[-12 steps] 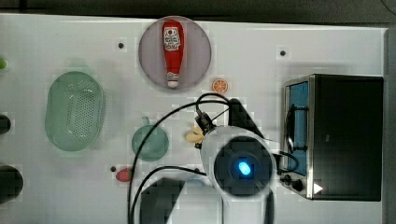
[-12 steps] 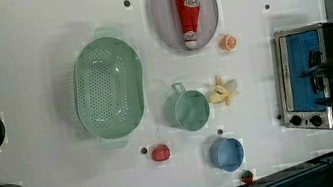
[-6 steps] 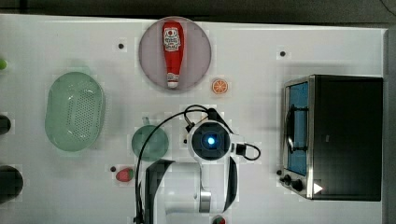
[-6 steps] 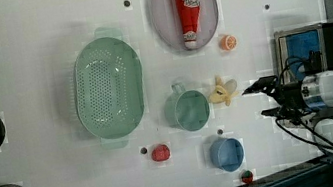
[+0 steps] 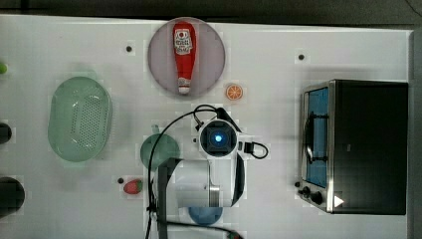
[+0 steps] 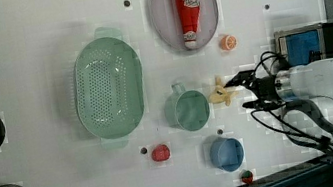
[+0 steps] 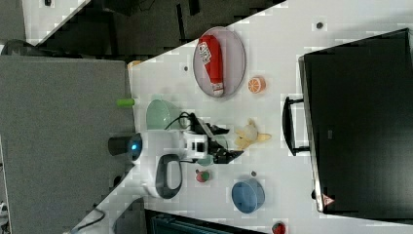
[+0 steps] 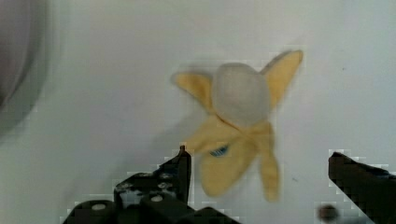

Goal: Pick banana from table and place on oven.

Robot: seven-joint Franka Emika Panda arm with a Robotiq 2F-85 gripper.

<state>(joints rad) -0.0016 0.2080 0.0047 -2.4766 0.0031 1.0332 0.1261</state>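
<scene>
fingers (image 8: 182, 163) spread wide and empty above the banana (image 8: 240, 123), which lies on the table (image 8: 93, 70)

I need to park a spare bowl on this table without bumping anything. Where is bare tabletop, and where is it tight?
Bare: the table between the ketchup plate and the oven, and between the colander and that plate. Tight: around the banana, hemmed by the green cup and open tool.

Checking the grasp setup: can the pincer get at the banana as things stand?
Probably yes. The pincer is open above the banana, fingers either side, and nothing lies between them; the green cup stands clear.
</scene>
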